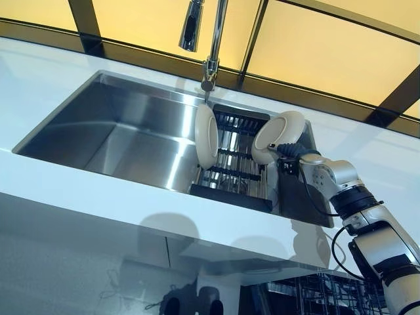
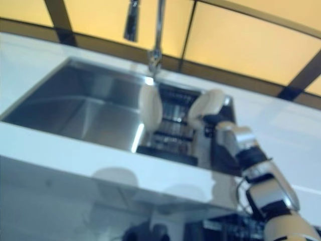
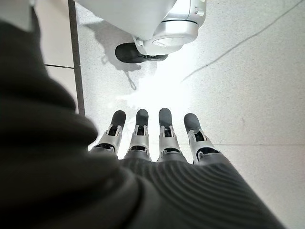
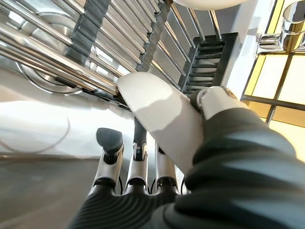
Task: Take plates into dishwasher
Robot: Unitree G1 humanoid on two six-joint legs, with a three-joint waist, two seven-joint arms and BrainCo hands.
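Left eye view: a steel sink (image 1: 125, 134) is sunk in the white desk (image 1: 59, 190), a tap (image 1: 209, 46) at its twelve o'clock edge. At three o'clock in the sink a dark rack (image 1: 233, 172) holds one white plate (image 1: 206, 136) on edge. The right robot hand (image 1: 293, 152) reaches in from four o'clock, gripping a second white plate (image 1: 279, 136), tilted above the rack. Right wrist view: the thumb presses on that plate's face (image 4: 159, 117), fingers (image 4: 110, 143) curl beneath it, and rack bars run past. Left wrist view: the left robot hand (image 3: 157, 143) hangs over grey floor (image 3: 248, 86), fingers straight, holding nothing.
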